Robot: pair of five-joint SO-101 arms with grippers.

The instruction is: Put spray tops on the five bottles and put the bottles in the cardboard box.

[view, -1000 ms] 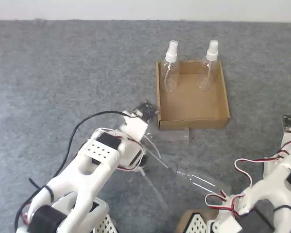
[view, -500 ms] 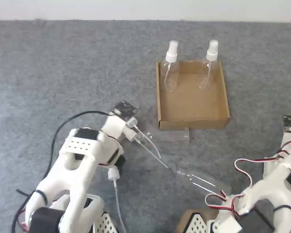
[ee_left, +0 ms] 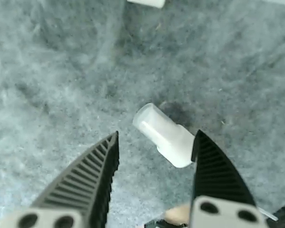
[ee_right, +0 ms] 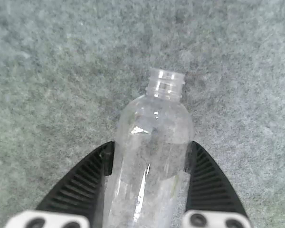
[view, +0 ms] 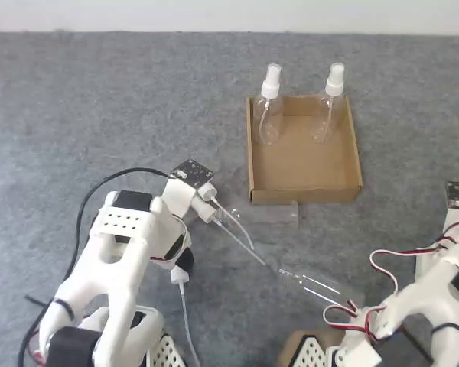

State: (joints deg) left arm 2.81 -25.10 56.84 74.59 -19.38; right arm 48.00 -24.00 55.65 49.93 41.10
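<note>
left tool (ee_left: pixel 156 136) agape astride spray top (ee_left: pixel 165 137); right tool (ee_right: pixel 151 146) tight around bottle (ee_right: pixel 154 118), base off-frame

light: bright, even, diffuse | shadows: soft, short, dark patch just beside the spray top (ee_left: pixel 164 135) | glare: small white glints on the clear bottle (ee_right: pixel 149 142)

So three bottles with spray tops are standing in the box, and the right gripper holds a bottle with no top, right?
No, two, not three: the high view shows one capped bottle and a second capped bottle in the cardboard box. The right gripper does hold the open bottle.
</note>
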